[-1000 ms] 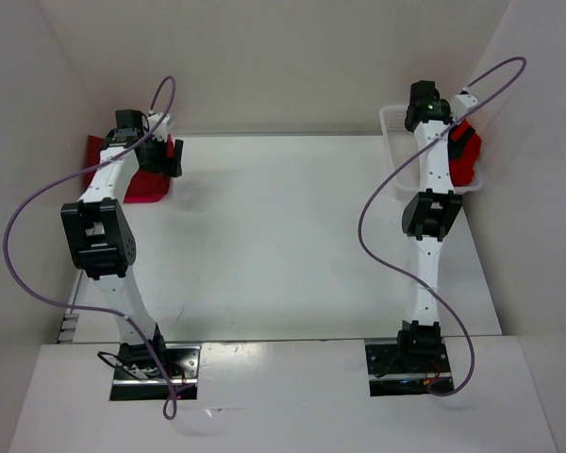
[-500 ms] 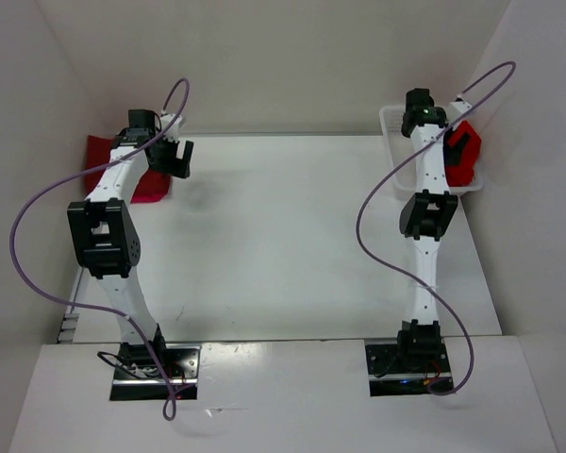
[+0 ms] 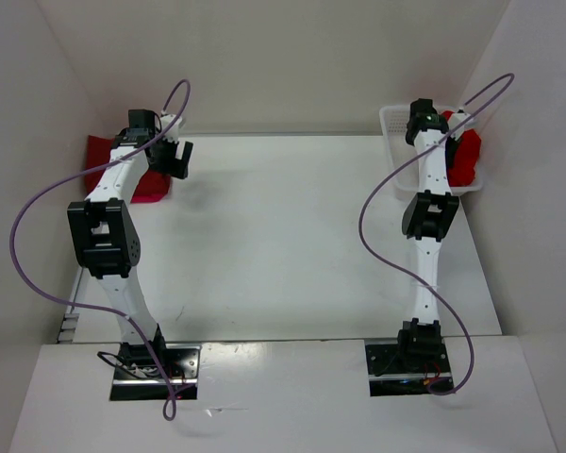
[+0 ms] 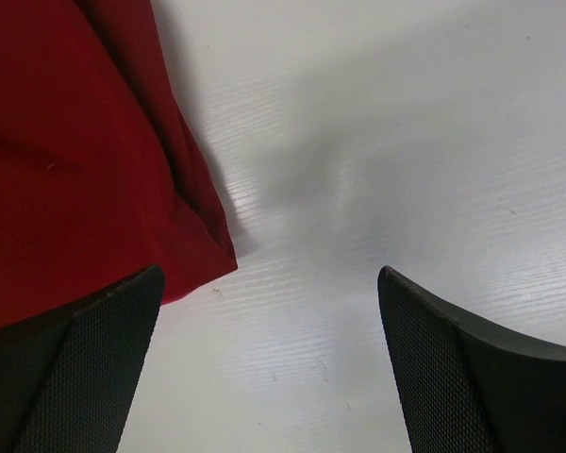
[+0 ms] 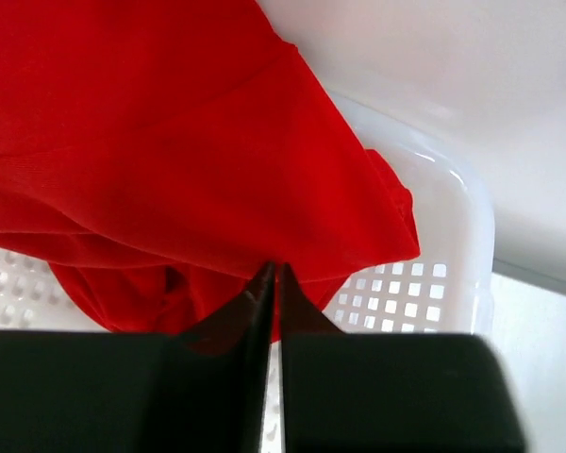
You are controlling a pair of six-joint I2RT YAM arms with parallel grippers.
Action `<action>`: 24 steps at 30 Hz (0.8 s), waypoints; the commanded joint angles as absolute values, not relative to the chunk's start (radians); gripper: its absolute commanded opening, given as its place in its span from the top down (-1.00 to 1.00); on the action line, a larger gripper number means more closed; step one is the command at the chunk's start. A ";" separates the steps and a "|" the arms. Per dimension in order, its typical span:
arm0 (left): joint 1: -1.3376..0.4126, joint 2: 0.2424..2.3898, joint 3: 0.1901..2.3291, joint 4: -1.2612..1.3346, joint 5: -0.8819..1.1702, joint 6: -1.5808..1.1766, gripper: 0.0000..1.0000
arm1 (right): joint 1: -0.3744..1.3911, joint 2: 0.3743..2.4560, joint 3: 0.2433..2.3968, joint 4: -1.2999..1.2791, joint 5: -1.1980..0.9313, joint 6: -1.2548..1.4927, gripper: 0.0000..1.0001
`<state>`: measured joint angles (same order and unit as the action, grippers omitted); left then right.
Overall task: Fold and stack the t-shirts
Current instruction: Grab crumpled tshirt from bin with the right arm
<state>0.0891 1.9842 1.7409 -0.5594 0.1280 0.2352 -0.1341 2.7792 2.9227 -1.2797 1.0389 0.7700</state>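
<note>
The left claw [image 4: 269, 283] hung wide, its two dark textured fingers [image 4: 472, 377] well apart and holding nothing. It was over the far-left part of the white bench [image 4: 406, 142]. Just beside it lay a deep red cloth t-shirt [image 4: 66, 160], flat on the bench, its corner reaching in between the fingers on the claw's left side. From the overhead camera this shirt [image 3: 143, 185] sat at the far-left edge of the bench [image 3: 292, 236], partly under the left arm. A paler red patch of cloth showed behind it against the wall; whether that was a separate shirt I could not tell.

The right claw [image 5: 274, 272] was shut just over a bright red cloth t-shirt [image 5: 170, 142], with nothing between its closed tips. The shirt bunched and draped over a white plastic mesh basket [image 5: 424, 293], its lower folds lying against the basket's perforated wall. In the overhead view the basket [image 3: 392, 117] stood at the far-right corner of the bench. The red cloth [image 3: 468, 156] was gathered at the basket's right side, next to the right arm's wrist.
</note>
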 commanded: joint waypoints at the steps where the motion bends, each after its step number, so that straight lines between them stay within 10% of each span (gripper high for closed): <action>1: 0.086 1.951 1.756 -0.558 0.109 0.258 -1.00 | -0.149 2.790 2.947 -1.299 1.045 0.761 0.91; 18: 0.086 1.913 1.736 -0.558 0.109 0.258 -1.00 | -0.061 2.720 2.944 -1.299 1.124 0.792 0.99; 20: 0.086 1.913 1.736 -0.558 0.109 0.258 -1.00 | -0.115 2.740 2.944 -1.299 1.070 0.773 0.25; 21: 0.086 1.913 1.736 -0.558 0.109 0.258 -1.00 | -0.127 2.750 2.944 -1.299 1.069 0.773 -0.80; 24: 0.086 1.913 1.736 -0.558 0.109 0.258 -1.00 | -0.150 2.760 2.931 -1.299 1.060 0.761 -1.00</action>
<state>0.0891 1.9598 1.7409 -0.5617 0.1081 0.2379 -0.0910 2.7796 2.9227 -1.2827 1.0363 0.7586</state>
